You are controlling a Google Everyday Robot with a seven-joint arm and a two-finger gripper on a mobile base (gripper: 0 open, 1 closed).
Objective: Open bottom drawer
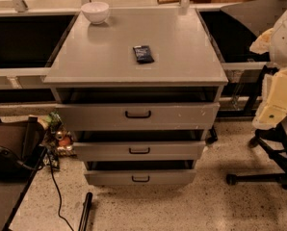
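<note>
The grey cabinet [134,47] stands in the middle of the view with three drawers. The bottom drawer [110,178] is the lowest, narrowest grey front, with a small black loop handle [140,179]. A dark gap shows above its front. The middle drawer [105,151] and the top drawer [95,115] sit above it. My gripper [276,102], cream coloured below a white arm part [284,32], is at the right edge of the view. It is right of the cabinet, higher than the top drawer, and well away from the bottom handle.
A white bowl [95,11] and a dark packet [143,54] lie on the cabinet top. A black chair base [259,174] stands on the floor at right. A dark bag [11,146], small clutter [59,134], a cable [57,191] and a black bar [85,211] are at left.
</note>
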